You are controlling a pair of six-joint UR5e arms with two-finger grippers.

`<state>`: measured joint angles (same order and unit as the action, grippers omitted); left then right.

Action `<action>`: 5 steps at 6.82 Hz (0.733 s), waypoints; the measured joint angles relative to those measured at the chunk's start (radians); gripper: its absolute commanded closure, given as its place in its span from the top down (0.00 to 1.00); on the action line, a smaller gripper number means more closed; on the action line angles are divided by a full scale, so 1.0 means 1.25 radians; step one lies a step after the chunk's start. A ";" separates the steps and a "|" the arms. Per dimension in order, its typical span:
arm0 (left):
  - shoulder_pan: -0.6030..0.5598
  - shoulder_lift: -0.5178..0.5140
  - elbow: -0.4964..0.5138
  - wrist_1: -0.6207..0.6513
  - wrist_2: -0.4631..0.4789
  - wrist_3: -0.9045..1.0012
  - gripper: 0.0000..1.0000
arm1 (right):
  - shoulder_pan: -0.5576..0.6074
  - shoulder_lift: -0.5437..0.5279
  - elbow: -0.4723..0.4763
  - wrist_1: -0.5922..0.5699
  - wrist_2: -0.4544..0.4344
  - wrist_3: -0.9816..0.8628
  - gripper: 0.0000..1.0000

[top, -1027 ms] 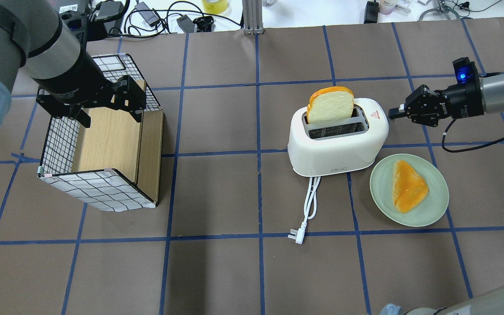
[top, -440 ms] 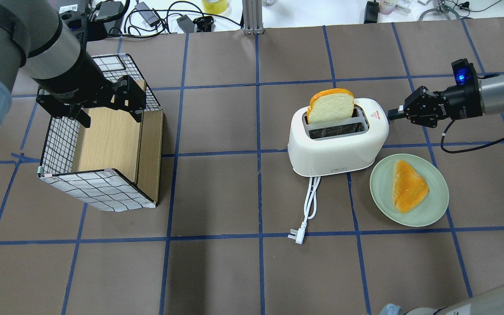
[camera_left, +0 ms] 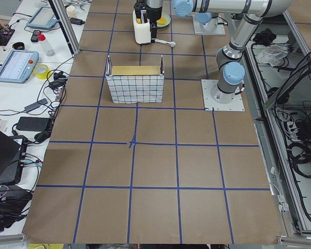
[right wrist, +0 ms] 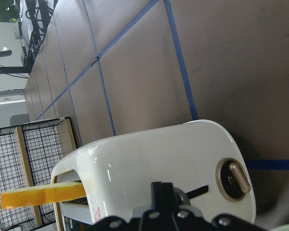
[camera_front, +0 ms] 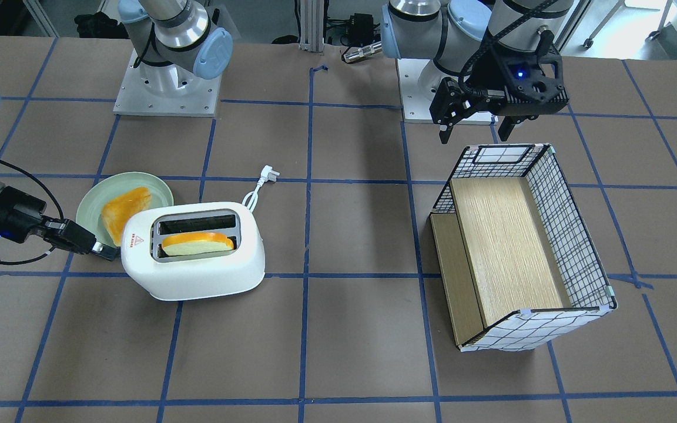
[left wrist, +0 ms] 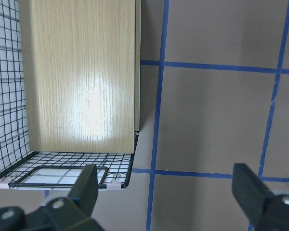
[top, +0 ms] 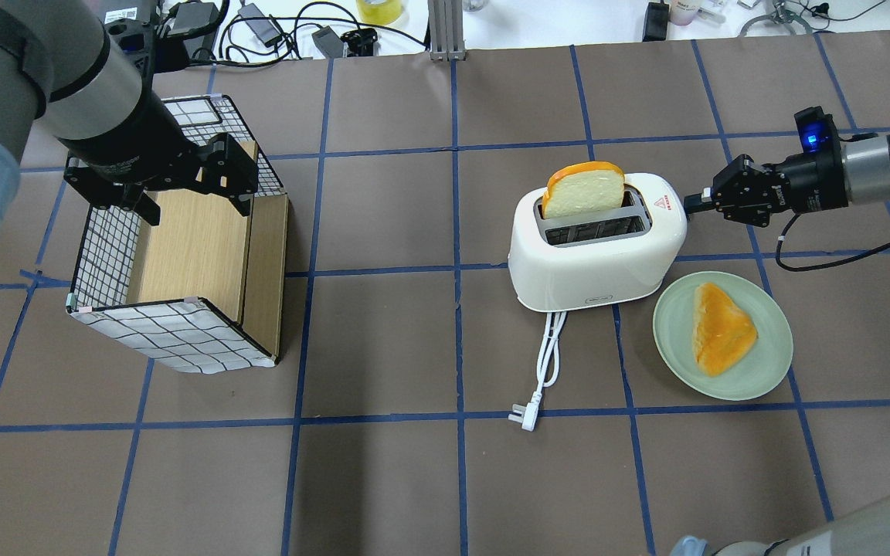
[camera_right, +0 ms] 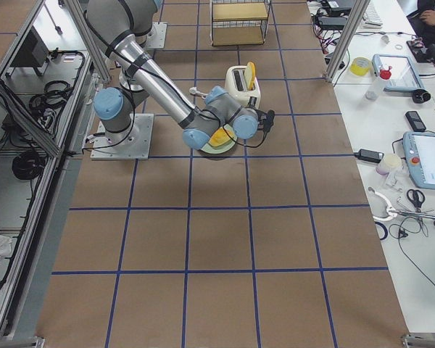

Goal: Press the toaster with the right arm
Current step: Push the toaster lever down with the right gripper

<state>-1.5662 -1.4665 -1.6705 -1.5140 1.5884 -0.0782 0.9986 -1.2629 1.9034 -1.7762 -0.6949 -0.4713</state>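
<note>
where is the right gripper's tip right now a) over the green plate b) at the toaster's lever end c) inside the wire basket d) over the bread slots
b: the right gripper, fingers together, is at the end wall of the toaster, where the wrist view shows the lever slot.

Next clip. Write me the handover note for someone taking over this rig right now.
Right gripper: shut, tips at the toaster's end, on or just above its lever.
Left gripper: open, empty, above the wire basket.
The toaster is beside the green plate. A bread slice stands high in the slot farther from the robot.
Done: approach.
Left: push the lever down, then withdraw.
</note>
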 measured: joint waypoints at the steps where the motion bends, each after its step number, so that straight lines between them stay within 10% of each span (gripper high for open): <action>1: 0.000 0.000 0.000 0.000 0.000 0.000 1.00 | 0.000 0.001 0.011 -0.013 0.000 0.000 0.00; 5: 0.000 0.000 0.000 0.000 0.000 0.000 1.00 | 0.000 0.002 0.039 -0.053 0.000 0.000 0.00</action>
<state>-1.5662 -1.4665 -1.6705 -1.5141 1.5885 -0.0782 0.9986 -1.2604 1.9520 -1.8425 -0.6949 -0.4712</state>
